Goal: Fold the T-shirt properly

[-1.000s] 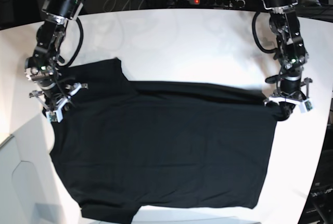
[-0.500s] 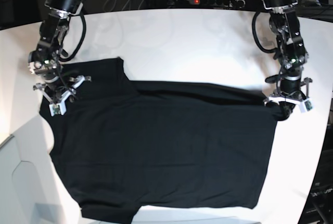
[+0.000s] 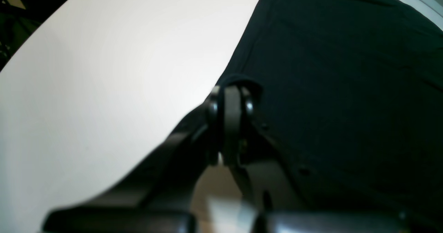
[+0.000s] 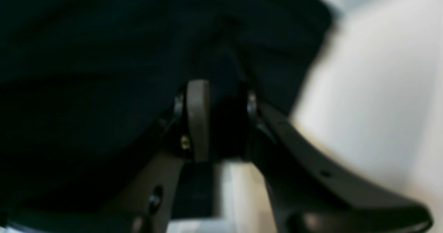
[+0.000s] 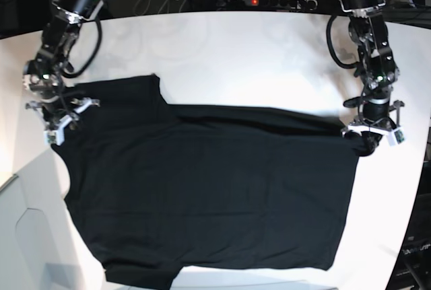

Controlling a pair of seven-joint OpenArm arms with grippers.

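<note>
At the left edge of the base view, the right gripper (image 5: 59,123) is part open at the one T-shirt (image 5: 215,196); its wrist view shows black cloth by open fingers (image 4: 198,118). The shirt spreads flat across the middle and lower part of the white table (image 5: 256,61). At the right edge, the left gripper (image 5: 370,138) clamps the shirt's corner, fingers (image 3: 232,122) pressed together on cloth.

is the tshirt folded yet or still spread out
Spread out. The T-shirt lies flat in one layer across the table, both sleeves out, with no fold made yet.
</note>
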